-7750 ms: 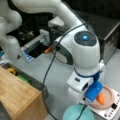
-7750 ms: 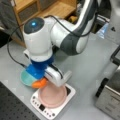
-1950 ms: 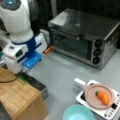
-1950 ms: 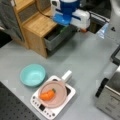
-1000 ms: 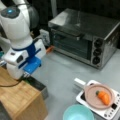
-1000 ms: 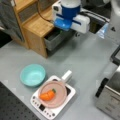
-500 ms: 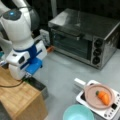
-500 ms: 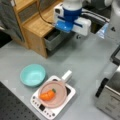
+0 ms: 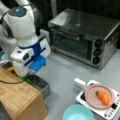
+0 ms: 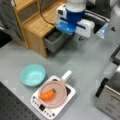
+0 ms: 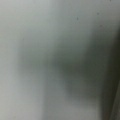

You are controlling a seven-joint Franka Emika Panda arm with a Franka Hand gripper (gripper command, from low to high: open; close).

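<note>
Wood makes the cabinet (image 9: 20, 100) at a front view's left, and its grey drawer (image 9: 40, 85) is pulled out. The pincer (image 9: 31, 72) hangs right over the drawer, by something green inside. I cannot tell if the pincer is released or clenched. The wrist view shows only a grey blur. On the grey tabletop (image 10: 82, 62) a carrot (image 10: 47, 95) lies in a pink pan (image 10: 53, 93) on a white cooker (image 10: 40, 105). A teal bowl (image 10: 32, 75) sits beside it. A silver oven (image 9: 87, 37) stands far back.
</note>
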